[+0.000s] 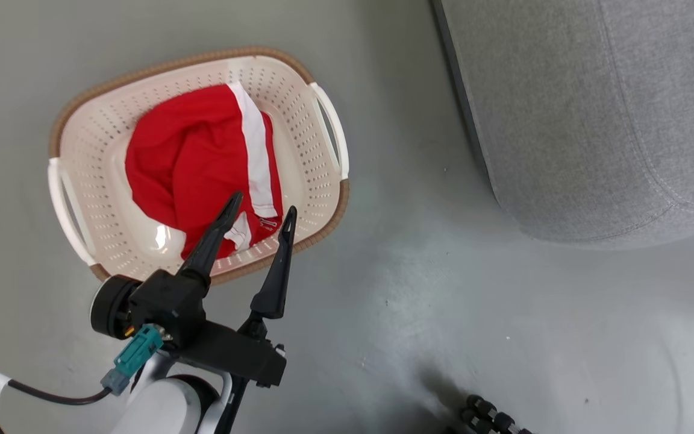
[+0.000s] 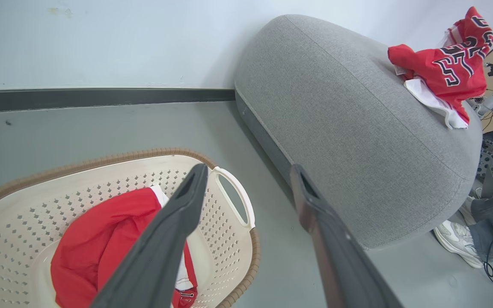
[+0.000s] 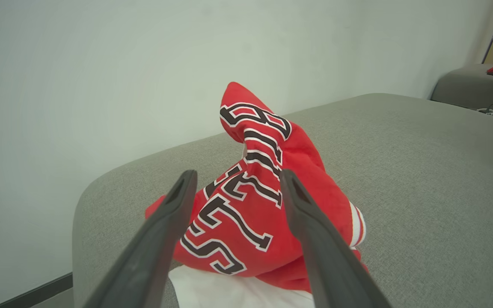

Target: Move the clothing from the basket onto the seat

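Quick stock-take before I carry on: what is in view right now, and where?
shorts: 1, red with white stripe, in the basket
jersey: 1, red with black-and-white lettering, on the sofa
basket: 1, cream with brown rim, on the floor
sofa: 1, grey, right of the basket
second sofa: 1, grey, far background
person's shoe: 1, white, on the floor beside the sofa
left gripper: 1, dark, open, over the basket's near edge
right gripper: 1, dark, open, at the jersey

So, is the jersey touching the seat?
Touching: left wrist view shows the jersey slumped on the seat, its white part lying flat against the grey upholstery.
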